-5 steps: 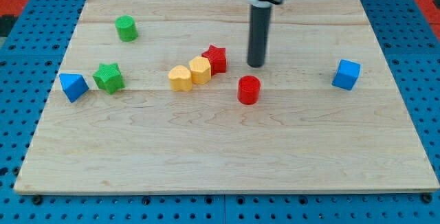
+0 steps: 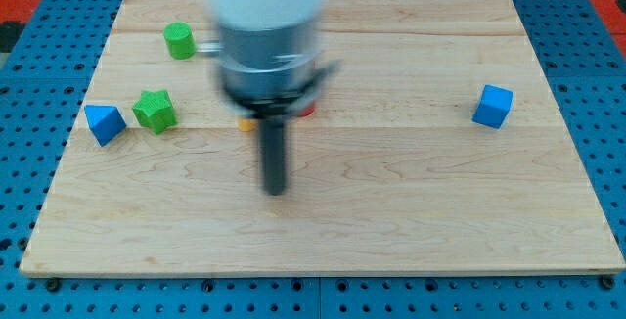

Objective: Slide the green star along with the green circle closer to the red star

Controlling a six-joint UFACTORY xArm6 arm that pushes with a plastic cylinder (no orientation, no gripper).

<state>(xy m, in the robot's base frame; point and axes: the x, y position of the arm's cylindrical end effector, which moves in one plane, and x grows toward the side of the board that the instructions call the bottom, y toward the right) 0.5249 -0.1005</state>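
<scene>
The green star [image 2: 155,110] lies at the view's left, beside a blue triangular block [image 2: 104,122]. The green circle [image 2: 179,40] stands above it near the view's top left. The arm blurs across the board's middle and hides most of the red star; only a red sliver [image 2: 307,111] shows at its right edge, and I cannot tell which red block it is. My tip [image 2: 276,190] moves just over the board below the middle, well to the right of and below both green blocks, touching no block.
A blue cube [image 2: 493,106] sits at the view's right. A small yellow edge [image 2: 245,121] peeks out left of the rod; the yellow blocks and red cylinder are otherwise hidden by the arm. The wooden board [image 2: 440,221] lies on a blue pegboard.
The arm has swept from the upper middle, right of the red star, down and to the left. It now covers the red and yellow blocks. The green blocks have not moved.
</scene>
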